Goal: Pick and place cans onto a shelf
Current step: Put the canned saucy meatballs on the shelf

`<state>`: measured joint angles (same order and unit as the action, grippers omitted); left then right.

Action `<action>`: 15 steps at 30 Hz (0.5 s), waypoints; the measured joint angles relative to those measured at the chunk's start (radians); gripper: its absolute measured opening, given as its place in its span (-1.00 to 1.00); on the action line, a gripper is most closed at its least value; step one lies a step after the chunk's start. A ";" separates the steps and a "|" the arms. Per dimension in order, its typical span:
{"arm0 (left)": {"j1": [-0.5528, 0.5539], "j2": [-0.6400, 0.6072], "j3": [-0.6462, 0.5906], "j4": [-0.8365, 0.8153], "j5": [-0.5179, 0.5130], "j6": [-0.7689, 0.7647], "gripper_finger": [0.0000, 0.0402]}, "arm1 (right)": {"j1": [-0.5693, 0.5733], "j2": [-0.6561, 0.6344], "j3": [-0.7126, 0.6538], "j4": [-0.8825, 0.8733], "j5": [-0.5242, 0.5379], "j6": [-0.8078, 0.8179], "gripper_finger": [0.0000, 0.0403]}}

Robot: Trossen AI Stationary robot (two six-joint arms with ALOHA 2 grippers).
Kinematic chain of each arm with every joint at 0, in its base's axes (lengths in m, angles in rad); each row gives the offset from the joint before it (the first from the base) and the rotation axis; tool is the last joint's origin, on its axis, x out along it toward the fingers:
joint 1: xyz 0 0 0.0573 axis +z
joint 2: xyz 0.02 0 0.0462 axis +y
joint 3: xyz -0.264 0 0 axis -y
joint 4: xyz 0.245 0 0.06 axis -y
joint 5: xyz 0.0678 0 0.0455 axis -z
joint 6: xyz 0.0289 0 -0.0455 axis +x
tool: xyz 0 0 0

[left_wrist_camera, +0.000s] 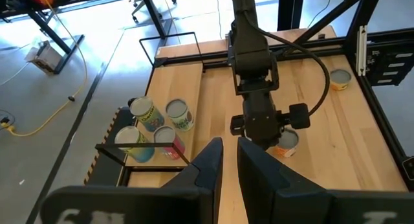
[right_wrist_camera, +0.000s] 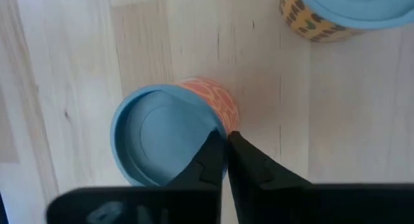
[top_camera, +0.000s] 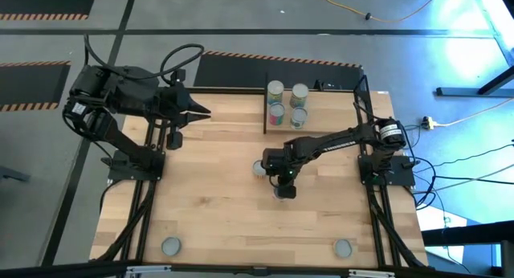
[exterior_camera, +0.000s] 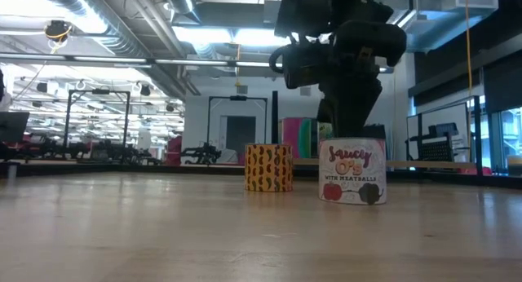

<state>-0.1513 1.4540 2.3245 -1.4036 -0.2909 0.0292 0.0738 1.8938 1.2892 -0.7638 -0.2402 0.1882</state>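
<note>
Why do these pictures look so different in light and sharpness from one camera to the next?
High view: bluish glare washes the floor at upper right, and the shelf is evenly lit. Low view: bright ceiling lights leave the right arm a dark silhouette above the Saucy O's can. Right wrist view: soft, and the orange can has a blue-tinted lid. Left wrist view: daylight whitens the floor.

Bright ceiling lights (exterior_camera: 204,33); blue glare on the floor (top_camera: 474,37)

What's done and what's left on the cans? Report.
Done: four silver-topped labelled cans on the light wood shelf. In hand: right claw, shut, sits above the white-labelled round tin. Remaining: that tin, the yellow patterned tin beside it, two silver-topped tins at the table edge opposite the shelf. Left claw waits aside.
</note>
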 joint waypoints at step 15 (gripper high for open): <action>0.000 0.000 0.000 -0.002 0.000 0.007 -0.80 | 0.004 0.010 0.347 -0.480 0.157 0.068 -0.97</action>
<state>-0.1513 1.4540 2.3245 -1.4055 -0.2910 0.0358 0.0780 1.9038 1.6365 -1.2440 -0.0833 0.2557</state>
